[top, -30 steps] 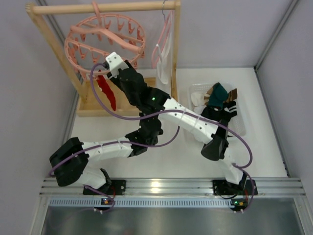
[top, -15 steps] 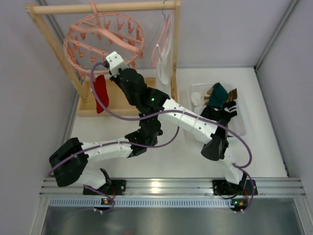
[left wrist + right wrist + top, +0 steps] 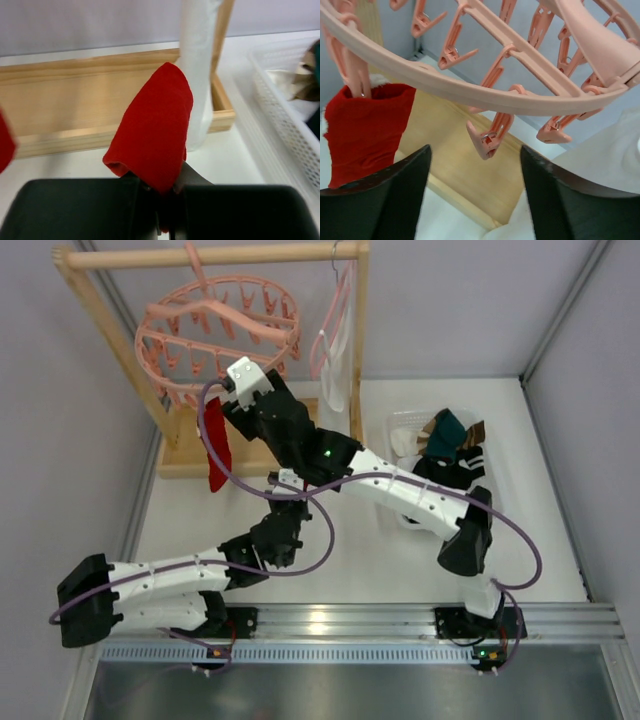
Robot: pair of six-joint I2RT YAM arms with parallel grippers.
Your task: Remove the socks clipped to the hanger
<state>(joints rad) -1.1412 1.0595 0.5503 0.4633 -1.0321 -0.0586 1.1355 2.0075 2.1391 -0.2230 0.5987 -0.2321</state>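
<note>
Hanger (image 3: 232, 320): a round ring of smooth salmon-pink plastic with flat spokes, hooked on the top rail of the wooden frame (image 3: 220, 255). Its rim arcs just above and ahead of the right claw (image 3: 474, 160).

Right claw: the two black fingers stand wide apart. One of the pegs (image 3: 487, 140) hangs from the rim ahead of the gap between them. Contact between finger and peg cannot be told. The pegs are small pink wedges with wire springs.

Clipped sock (image 3: 365, 130): red, soft knit, pinched at its open cuff by a peg. It hangs below the rim, ahead of the right claw and beyond its left finger. In the top view it droops as a narrow red strip in front of the frame's base tray.

Left claw (image 3: 167, 200): the fingers are closed tight on the held sock (image 3: 155, 130). This sock is red with a fine felt-like nap. It rises from the pinch to a rounded end, with a small open fold at its lower left. In the top view this claw lies under the right arm.

Surroundings of the left claw:
- The frame's plain pale-wood base tray lies ahead.
- A smooth white cloth (image 3: 197, 50) hangs as a column ahead and slightly right.
- A white mesh basket (image 3: 280, 100) stands on the white worktop (image 3: 380, 560) to the right.
- The binned socks (image 3: 450, 440) in it are teal, brown and black with white stripes.
</note>
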